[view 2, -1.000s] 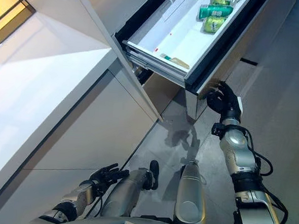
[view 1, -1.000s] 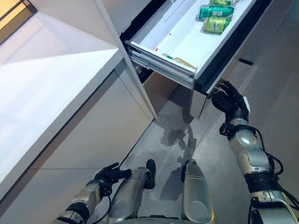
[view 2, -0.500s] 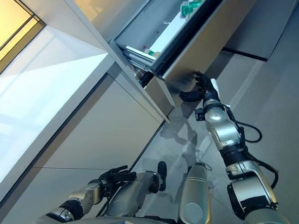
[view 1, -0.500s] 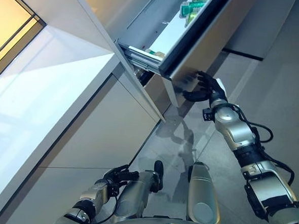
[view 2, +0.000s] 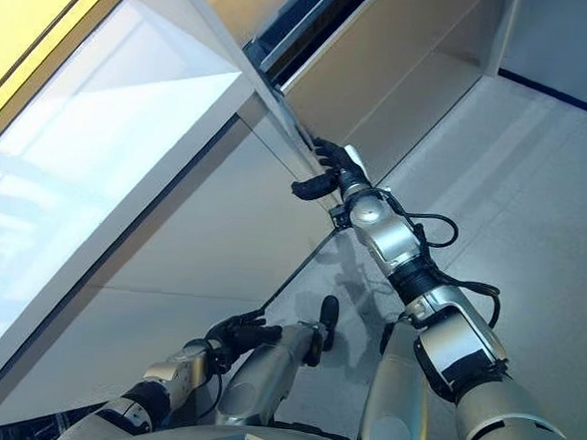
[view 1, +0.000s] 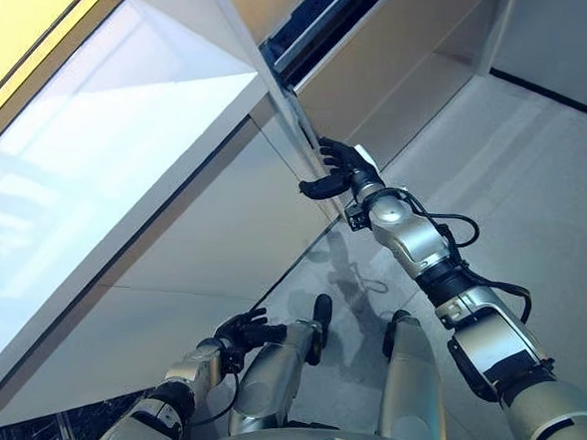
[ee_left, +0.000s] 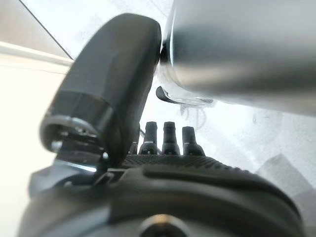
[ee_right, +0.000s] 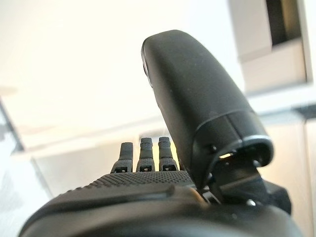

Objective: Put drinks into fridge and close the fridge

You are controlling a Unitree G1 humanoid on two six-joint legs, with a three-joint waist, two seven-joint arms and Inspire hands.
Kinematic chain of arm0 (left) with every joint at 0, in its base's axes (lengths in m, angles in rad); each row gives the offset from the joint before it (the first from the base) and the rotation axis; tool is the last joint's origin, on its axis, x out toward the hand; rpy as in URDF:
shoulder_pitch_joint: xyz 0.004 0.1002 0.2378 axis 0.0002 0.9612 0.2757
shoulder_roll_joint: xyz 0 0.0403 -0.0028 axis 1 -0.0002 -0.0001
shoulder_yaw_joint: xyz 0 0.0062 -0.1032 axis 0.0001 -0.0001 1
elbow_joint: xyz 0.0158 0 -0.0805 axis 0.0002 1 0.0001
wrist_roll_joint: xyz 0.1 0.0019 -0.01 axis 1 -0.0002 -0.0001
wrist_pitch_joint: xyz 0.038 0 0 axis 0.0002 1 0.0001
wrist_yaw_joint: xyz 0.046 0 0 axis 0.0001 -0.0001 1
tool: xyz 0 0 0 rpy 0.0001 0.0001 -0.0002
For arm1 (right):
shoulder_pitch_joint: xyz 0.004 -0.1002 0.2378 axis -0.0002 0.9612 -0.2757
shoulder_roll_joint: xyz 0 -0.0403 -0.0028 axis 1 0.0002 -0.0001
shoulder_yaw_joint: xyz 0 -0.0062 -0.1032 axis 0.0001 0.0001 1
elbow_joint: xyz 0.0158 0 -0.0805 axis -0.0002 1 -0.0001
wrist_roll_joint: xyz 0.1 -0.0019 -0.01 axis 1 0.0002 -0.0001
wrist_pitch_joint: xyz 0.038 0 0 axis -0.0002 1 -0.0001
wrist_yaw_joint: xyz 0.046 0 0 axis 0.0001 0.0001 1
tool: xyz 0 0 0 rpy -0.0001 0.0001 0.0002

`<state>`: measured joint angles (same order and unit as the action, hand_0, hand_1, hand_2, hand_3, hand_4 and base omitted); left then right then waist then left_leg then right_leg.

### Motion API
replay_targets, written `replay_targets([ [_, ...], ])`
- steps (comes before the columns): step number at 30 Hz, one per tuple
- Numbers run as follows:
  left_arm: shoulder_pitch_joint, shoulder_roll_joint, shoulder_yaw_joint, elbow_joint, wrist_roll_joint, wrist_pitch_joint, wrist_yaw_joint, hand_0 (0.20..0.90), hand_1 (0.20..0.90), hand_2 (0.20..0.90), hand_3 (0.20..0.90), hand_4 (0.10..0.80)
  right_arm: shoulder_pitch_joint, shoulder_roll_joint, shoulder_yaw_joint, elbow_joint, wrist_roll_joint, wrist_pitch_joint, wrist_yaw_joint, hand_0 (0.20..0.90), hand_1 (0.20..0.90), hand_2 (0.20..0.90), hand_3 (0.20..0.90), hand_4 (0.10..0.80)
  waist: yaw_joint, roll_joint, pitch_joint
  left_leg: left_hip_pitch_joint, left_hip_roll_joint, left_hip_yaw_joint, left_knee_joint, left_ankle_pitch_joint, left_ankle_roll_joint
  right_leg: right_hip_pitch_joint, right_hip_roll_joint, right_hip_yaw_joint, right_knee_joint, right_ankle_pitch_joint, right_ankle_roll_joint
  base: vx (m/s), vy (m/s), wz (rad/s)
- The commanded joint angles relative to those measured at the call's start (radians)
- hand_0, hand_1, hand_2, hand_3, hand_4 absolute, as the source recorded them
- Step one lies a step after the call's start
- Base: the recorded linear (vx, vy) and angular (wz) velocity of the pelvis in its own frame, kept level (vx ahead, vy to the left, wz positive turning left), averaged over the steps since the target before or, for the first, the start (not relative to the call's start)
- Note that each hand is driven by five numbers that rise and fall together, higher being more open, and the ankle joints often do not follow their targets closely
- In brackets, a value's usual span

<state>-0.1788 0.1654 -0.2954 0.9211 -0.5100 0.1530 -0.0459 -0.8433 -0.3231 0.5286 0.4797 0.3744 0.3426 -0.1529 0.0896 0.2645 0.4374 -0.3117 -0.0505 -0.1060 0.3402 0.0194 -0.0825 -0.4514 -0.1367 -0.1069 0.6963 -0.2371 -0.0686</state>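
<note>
The fridge drawer's beige front [view 1: 416,50] stands almost flush with the cabinets, with only a thin dark gap [view 1: 320,27] left at its upper edge. No drink cans show in any view. My right hand [view 1: 340,169] is open, its straight fingers laid flat against the drawer front's lower corner; the right wrist view shows the fingers [ee_right: 142,155] straight against the pale panel. My left hand [view 1: 244,331] hangs low by my side, fingers relaxed and holding nothing.
A white countertop [view 1: 108,159] runs along the left, with pale cabinet fronts [view 1: 202,244] below it. Grey tiled floor [view 1: 544,195] spreads to the right. Another cabinet [view 1: 569,37] with a dark plinth stands at the top right.
The drawer has slid in from wide open to almost closed under my right hand, and the green cans have gone out of sight. The camera has shifted too.
</note>
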Motion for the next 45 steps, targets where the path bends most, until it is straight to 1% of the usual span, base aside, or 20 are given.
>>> replay_targets([
  [1, 0.072, 0.049, -0.043, -0.004, 0.062, 0.007, 0.013, 0.9, 0.9, 0.9, 0.9, 0.8, -0.249, 0.11, -0.015, -0.027, 0.031, -0.162, -0.073, 0.9, 0.9, 0.9, 0.9, 0.8, 0.017, -0.011, -0.004, 0.029, -0.083, 0.092, 0.077, -0.062, 0.104, 0.111, 0.004, -0.025, -0.139, 0.071, -0.013, 0.039, -0.012, 0.21],
  [7, 0.086, 0.05, -0.05, 0.0, 0.081, -0.009, 0.006, 0.9, 0.9, 0.9, 0.9, 0.8, -0.242, 0.07, -0.058, -0.037, 0.005, -0.231, -0.149, 0.9, 0.9, 0.9, 0.9, 0.8, 0.011, -0.016, -0.019, 0.051, -0.076, 0.084, 0.056, -0.065, 0.105, 0.138, 0.017, -0.022, -0.177, 0.081, -0.017, 0.032, -0.019, 0.06],
  [9, 0.09, 0.053, -0.049, -0.003, 0.087, -0.015, 0.008, 0.9, 0.9, 0.9, 0.9, 0.8, -0.229, 0.05, -0.074, -0.048, -0.005, -0.254, -0.179, 0.9, 0.9, 0.9, 0.9, 0.8, 0.007, -0.024, -0.02, 0.062, -0.073, 0.084, 0.049, -0.067, 0.106, 0.15, 0.021, -0.02, -0.194, 0.087, -0.016, 0.019, -0.037, 0.02],
  [12, 0.089, 0.056, -0.045, -0.005, 0.094, -0.021, 0.021, 0.9, 0.9, 0.9, 0.9, 0.8, -0.195, 0.01, -0.118, -0.066, -0.005, -0.324, -0.241, 0.9, 0.9, 0.9, 0.9, 0.8, -0.006, -0.043, -0.03, 0.086, -0.064, 0.084, 0.028, -0.071, 0.109, 0.18, 0.029, -0.016, -0.232, 0.097, -0.014, 0.035, -0.035, 0.01],
  [15, 0.092, 0.056, -0.032, 0.0, 0.101, -0.022, 0.052, 0.9, 0.9, 0.9, 0.9, 0.8, -0.113, -0.038, -0.179, -0.118, -0.042, -0.369, -0.309, 0.9, 0.9, 0.9, 0.9, 0.8, -0.028, -0.075, -0.047, 0.114, -0.055, 0.09, 0.007, -0.078, 0.111, 0.218, 0.035, -0.012, -0.277, 0.109, -0.009, 0.053, -0.034, -0.02],
  [16, 0.092, 0.057, -0.032, -0.001, 0.101, -0.022, 0.055, 0.9, 0.9, 0.9, 0.9, 0.8, -0.105, -0.041, -0.183, -0.123, -0.045, -0.367, -0.326, 0.9, 0.9, 0.9, 0.9, 0.8, -0.029, -0.078, -0.048, 0.117, -0.054, 0.09, 0.005, -0.077, 0.111, 0.222, 0.035, -0.011, -0.282, 0.111, -0.009, 0.073, -0.057, -0.03],
  [17, 0.098, 0.06, -0.019, -0.003, 0.103, -0.012, 0.072, 0.9, 0.9, 0.9, 0.9, 0.8, -0.03, -0.061, -0.219, -0.155, -0.061, -0.377, -0.342, 0.9, 0.9, 0.9, 0.9, 0.8, -0.042, -0.098, -0.064, 0.138, -0.05, 0.09, -0.015, -0.08, 0.112, 0.246, 0.038, -0.008, -0.313, 0.12, -0.001, 0.051, -0.04, -0.04],
  [18, 0.1, 0.062, -0.018, -0.005, 0.104, -0.012, 0.075, 0.9, 0.9, 0.9, 0.9, 0.8, -0.015, -0.065, -0.225, -0.162, -0.06, -0.377, -0.339, 0.9, 0.9, 0.9, 0.9, 0.8, -0.044, -0.102, -0.068, 0.142, -0.049, 0.09, -0.02, -0.079, 0.112, 0.251, 0.039, -0.007, -0.32, 0.123, 0.0, 0.083, -0.079, -0.08],
  [20, 0.112, 0.071, 0.003, -0.013, 0.109, 0.007, 0.092, 0.9, 0.9, 0.9, 0.9, 0.8, 0.14, -0.086, -0.276, -0.207, -0.071, -0.373, -0.343, 0.9, 0.9, 0.9, 0.9, 0.8, -0.064, -0.14, -0.098, 0.18, -0.042, 0.093, -0.064, -0.075, 0.111, 0.296, 0.047, -0.001, -0.383, 0.146, 0.017, 0.076, -0.106, -0.09],
  [23, 0.143, 0.086, 0.039, -0.017, 0.132, -0.002, 0.108, 0.9, 0.9, 0.9, 0.9, 0.8, 0.375, -0.108, -0.366, -0.217, -0.005, -0.413, -0.261, 0.9, 0.9, 0.9, 0.9, 0.8, -0.084, -0.184, -0.14, 0.232, -0.028, 0.103, -0.125, -0.073, 0.113, 0.356, 0.062, 0.001, -0.462, 0.171, 0.038, 0.051, -0.119, -0.09],
  [24, 0.147, 0.088, 0.04, -0.018, 0.134, -0.005, 0.11, 0.9, 0.9, 0.9, 0.9, 0.8, 0.387, -0.109, -0.372, -0.218, 0.009, -0.409, -0.259, 0.9, 0.9, 0.9, 0.9, 0.8, -0.084, -0.187, -0.143, 0.237, -0.027, 0.103, -0.129, -0.073, 0.113, 0.361, 0.063, 0.001, -0.467, 0.173, 0.04, 0.036, -0.111, -0.08],
  [26, 0.183, 0.096, 0.076, -0.029, 0.174, -0.006, 0.124, 0.9, 0.9, 0.9, 0.9, 0.8, 0.578, -0.102, -0.447, -0.211, 0.06, -0.446, -0.192, 0.9, 0.9, 0.9, 0.9, 0.8, -0.096, -0.214, -0.185, 0.278, -0.018, 0.107, -0.178, -0.073, 0.114, 0.407, 0.076, 0.002, -0.522, 0.184, 0.056, 0.042, -0.11, -0.05],
  [29, 0.226, 0.101, 0.123, -0.033, 0.188, -0.025, 0.141, 0.9, 0.9, 0.9, 0.9, 0.8, 0.752, -0.063, -0.51, -0.143, 0.086, -0.392, -0.135, 0.9, 0.9, 0.9, 0.9, 0.8, -0.116, -0.243, -0.236, 0.331, -0.007, 0.115, -0.242, -0.065, 0.114, 0.456, 0.095, 0.007, -0.581, 0.202, 0.074, -0.028, -0.085, -0.11],
  [31, 0.234, 0.108, 0.143, -0.028, 0.191, -0.029, 0.144, 0.9, 0.9, 0.9, 0.9, 0.8, 0.807, -0.047, -0.515, -0.06, 0.11, -0.335, -0.094, 0.9, 0.9, 0.9, 0.9, 0.8, -0.121, -0.257, -0.259, 0.357, 0.0, 0.123, -0.275, -0.059, 0.113, 0.48, 0.103, 0.005, -0.611, 0.213, 0.081, -0.078, -0.059, -0.15],
  [32, 0.236, 0.113, 0.151, -0.021, 0.197, -0.033, 0.142, 0.9, 0.9, 0.9, 0.9, 0.8, 0.834, -0.037, -0.507, -0.007, 0.08, -0.302, -0.078, 0.9, 0.9, 0.9, 0.9, 0.8, -0.123, -0.264, -0.271, 0.366, 0.001, 0.123, -0.287, -0.058, 0.111, 0.488, 0.107, 0.007, -0.621, 0.216, 0.085, -0.067, -0.055, -0.13],
  [35, 0.236, 0.123, 0.164, 0.021, 0.204, -0.037, 0.141, 0.9, 0.9, 0.9, 0.9, 0.8, 0.871, -0.021, -0.492, 0.154, 0.036, -0.263, -0.039, 0.9, 0.9, 0.9, 0.9, 0.8, -0.122, -0.28, -0.296, 0.39, 0.002, 0.126, -0.316, -0.052, 0.111, 0.511, 0.117, 0.012, -0.653, 0.231, 0.09, -0.047, -0.031, -0.07],
  [36, 0.233, 0.123, 0.167, 0.047, 0.206, -0.044, 0.136, 0.9, 0.9, 0.9, 0.9, 0.8, 0.877, -0.015, -0.484, 0.242, 0.02, -0.262, -0.03, 0.9, 0.9, 0.9, 0.9, 0.8, -0.12, -0.286, -0.303, 0.397, 0.002, 0.127, -0.326, -0.051, 0.111, 0.518, 0.121, 0.017, -0.668, 0.237, 0.091, -0.056, -0.018, 0.0],
  [38, 0.225, 0.115, 0.177, 0.111, 0.206, -0.08, 0.12, 0.9, 0.9, 0.9, 0.9, 0.8, 0.884, 0.005, -0.475, 0.411, -0.051, -0.308, 0.03, 0.9, 0.9, 0.9, 0.9, 0.8, -0.113, -0.294, -0.317, 0.413, 0.003, 0.132, -0.348, -0.048, 0.112, 0.535, 0.125, 0.017, -0.696, 0.25, 0.096, -0.057, -0.021, -0.05],
  [41, 0.218, 0.103, 0.184, 0.173, 0.215, -0.119, 0.107, 0.9, 0.9, 0.9, 0.9, 0.8, 0.895, 0.032, -0.433, 0.54, -0.135, -0.344, 0.121, 0.9, 0.9, 0.9, 0.9, 0.8, -0.107, -0.299, -0.327, 0.419, 0.006, 0.131, -0.366, -0.04, 0.113, 0.542, 0.131, 0.02, -0.702, 0.251, 0.095, -0.064, -0.01, -0.13],
  [45, 0.21, 0.088, 0.182, 0.25, 0.244, -0.177, 0.103, 0.9, 0.9, 0.9, 0.9, 0.8, 0.914, 0.066, -0.39, 0.688, -0.178, -0.313, 0.199, 0.9, 0.9, 0.9, 0.9, 0.8, -0.105, -0.302, -0.337, 0.425, 0.006, 0.126, -0.379, -0.035, 0.114, 0.548, 0.134, 0.026, -0.703, 0.248, 0.096, -0.027, 0.0, -0.02],
])
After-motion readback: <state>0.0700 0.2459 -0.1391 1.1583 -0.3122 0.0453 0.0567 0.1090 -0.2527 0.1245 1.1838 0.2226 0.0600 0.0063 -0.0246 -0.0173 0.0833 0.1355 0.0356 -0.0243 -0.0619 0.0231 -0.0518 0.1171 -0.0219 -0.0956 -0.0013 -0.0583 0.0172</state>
